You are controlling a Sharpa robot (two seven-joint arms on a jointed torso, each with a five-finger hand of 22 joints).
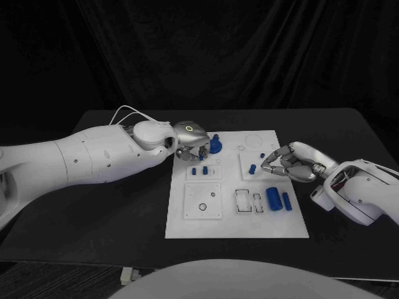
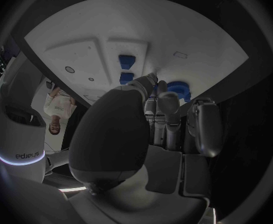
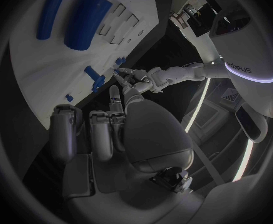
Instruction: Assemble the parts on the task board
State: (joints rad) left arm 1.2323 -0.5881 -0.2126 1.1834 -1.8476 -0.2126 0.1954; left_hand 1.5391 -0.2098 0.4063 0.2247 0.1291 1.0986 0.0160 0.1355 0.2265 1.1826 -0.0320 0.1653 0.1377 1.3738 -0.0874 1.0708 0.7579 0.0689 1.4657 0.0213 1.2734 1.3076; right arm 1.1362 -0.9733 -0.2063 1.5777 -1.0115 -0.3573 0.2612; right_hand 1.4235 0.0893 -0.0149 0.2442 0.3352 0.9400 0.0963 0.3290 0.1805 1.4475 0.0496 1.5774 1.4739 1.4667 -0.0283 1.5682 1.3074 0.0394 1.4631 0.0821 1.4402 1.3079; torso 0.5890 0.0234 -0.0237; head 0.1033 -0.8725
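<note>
The white task board (image 1: 240, 221) lies mid-table. My left hand (image 1: 191, 142) hangs over its far left corner, fingers (image 2: 168, 102) pointing down beside a blue round part (image 1: 215, 145) that also shows past them as a ring (image 2: 178, 89). A small blue piece shows between its thumb and fingers. Two small blue pieces (image 1: 199, 169) stand just in front of it. My right hand (image 1: 285, 164) sits at the board's right edge, fingers curled. Its thumb and a fingertip (image 3: 114, 91) meet in the air near a tiny blue part (image 3: 116, 70) next to a blue peg (image 1: 254, 167).
A thick blue cylinder (image 1: 273, 197) and a thin blue rod (image 1: 287, 200) lie on the board in front of the right hand. Empty cut-outs (image 1: 244, 199) and a raised square plate (image 1: 202, 200) take up the near half. Black table surrounds the board.
</note>
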